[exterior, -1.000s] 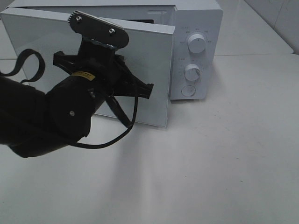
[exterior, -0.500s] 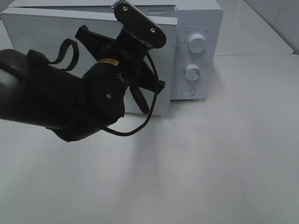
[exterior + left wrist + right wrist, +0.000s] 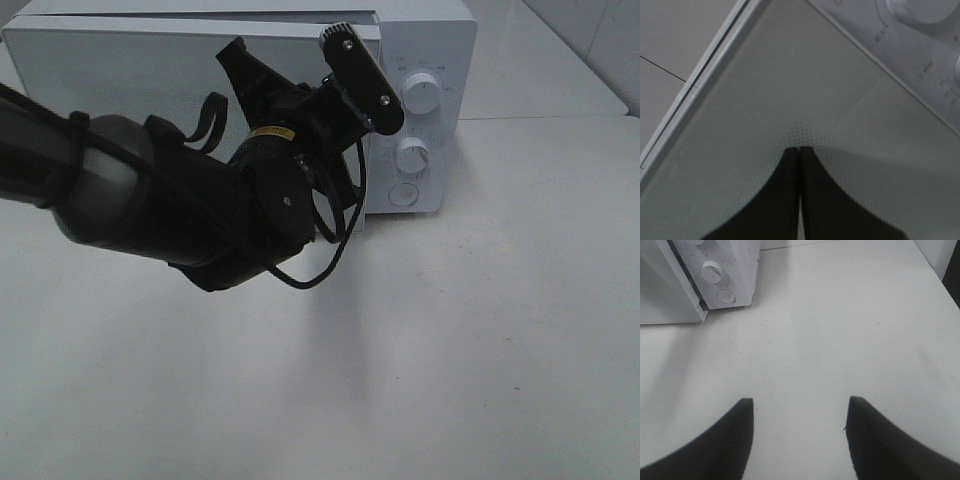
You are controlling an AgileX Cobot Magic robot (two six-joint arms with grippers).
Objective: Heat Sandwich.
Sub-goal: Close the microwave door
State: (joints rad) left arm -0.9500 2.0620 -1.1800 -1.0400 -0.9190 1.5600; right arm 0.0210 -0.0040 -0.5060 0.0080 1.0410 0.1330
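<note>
Left arm (image 3: 200, 215): its jaws clenched on nothing, tips together and touching the frosted microwave door (image 3: 790, 75). Door: nearly closed, with a slim gap seemingly left at the panel edge. Sandwich: not visible in any view; probably behind the door, ahead of the left jaws. Upper knob (image 3: 421, 93) and lower knob (image 3: 411, 156): just beside those jaws, untouched. Right jaws: spread and empty above the desk (image 3: 840, 330), with the microwave (image 3: 735, 275) well ahead. Step: shutting the door. Next: a firm push until it latches, then a knob turned.
</note>
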